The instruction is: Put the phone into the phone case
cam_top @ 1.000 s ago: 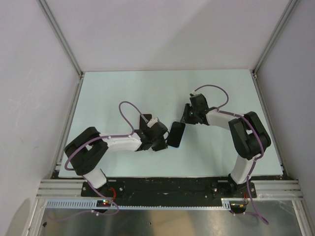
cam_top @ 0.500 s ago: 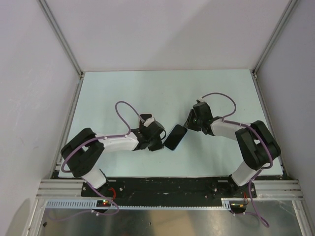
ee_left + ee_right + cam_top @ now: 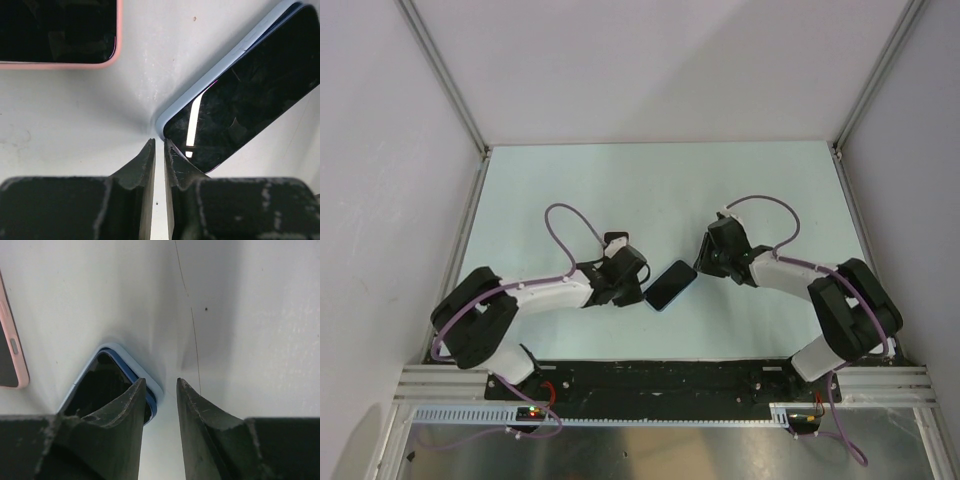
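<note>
The phone (image 3: 669, 286), black screen up, lies at a slant on the table between my two grippers. It sits inside the light blue phone case (image 3: 200, 87), whose rim shows round its corner (image 3: 125, 352). My left gripper (image 3: 159, 141) is at the phone's lower-left corner (image 3: 245, 95). Its jaws are almost together with only a thin slit and nothing between them. My right gripper (image 3: 161, 381) stands open at the phone's upper-right corner (image 3: 100, 382), one finger over the screen's corner and the other over bare table. From above, the left gripper (image 3: 638, 290) and the right gripper (image 3: 705, 262) flank the phone.
A second phone in a pink case (image 3: 57, 30) lies flat just beyond the left gripper and shows at the left edge of the right wrist view (image 3: 10, 352). Metal frame posts and white walls bound the table (image 3: 570, 180).
The phone has turned to a flatter diagonal and slid toward the near left. The left gripper has drawn back to the left; the right gripper has moved toward the near side, still by the phone's far corner.
</note>
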Controlling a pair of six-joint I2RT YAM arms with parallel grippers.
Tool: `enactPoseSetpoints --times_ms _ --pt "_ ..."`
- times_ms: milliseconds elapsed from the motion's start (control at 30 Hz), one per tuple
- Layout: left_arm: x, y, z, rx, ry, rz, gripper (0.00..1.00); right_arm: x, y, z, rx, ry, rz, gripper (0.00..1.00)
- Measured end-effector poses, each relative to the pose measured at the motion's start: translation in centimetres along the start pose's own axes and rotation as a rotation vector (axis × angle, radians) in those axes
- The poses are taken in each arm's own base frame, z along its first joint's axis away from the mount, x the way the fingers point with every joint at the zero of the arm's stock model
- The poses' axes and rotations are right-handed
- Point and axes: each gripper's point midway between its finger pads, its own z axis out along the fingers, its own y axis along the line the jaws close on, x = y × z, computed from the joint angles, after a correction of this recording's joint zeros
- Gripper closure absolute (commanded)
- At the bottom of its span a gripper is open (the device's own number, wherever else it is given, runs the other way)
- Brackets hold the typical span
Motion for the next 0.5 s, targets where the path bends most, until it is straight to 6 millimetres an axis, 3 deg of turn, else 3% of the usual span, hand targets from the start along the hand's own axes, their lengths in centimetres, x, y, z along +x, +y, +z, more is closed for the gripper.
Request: enactPoseSetpoints --times_ms 167,300,500 --pt "-0.7 -0.3 -0.7 0.025 -0.022 0.037 0.76 1.2 -0.5 -0.8 0.025 0.015 -0.046 0.48" --pt "-1.2 -0.6 -1.7 0.051 -0.037 0.078 0.72 1.3 -0.6 -1.4 0.023 0.01 -0.089 0.49" --pt "-1.7 -0.8 -3.3 0.078 -0.061 0.108 0.65 1.3 0.7 -2.3 -0.03 -0.002 -0.147 0.51"
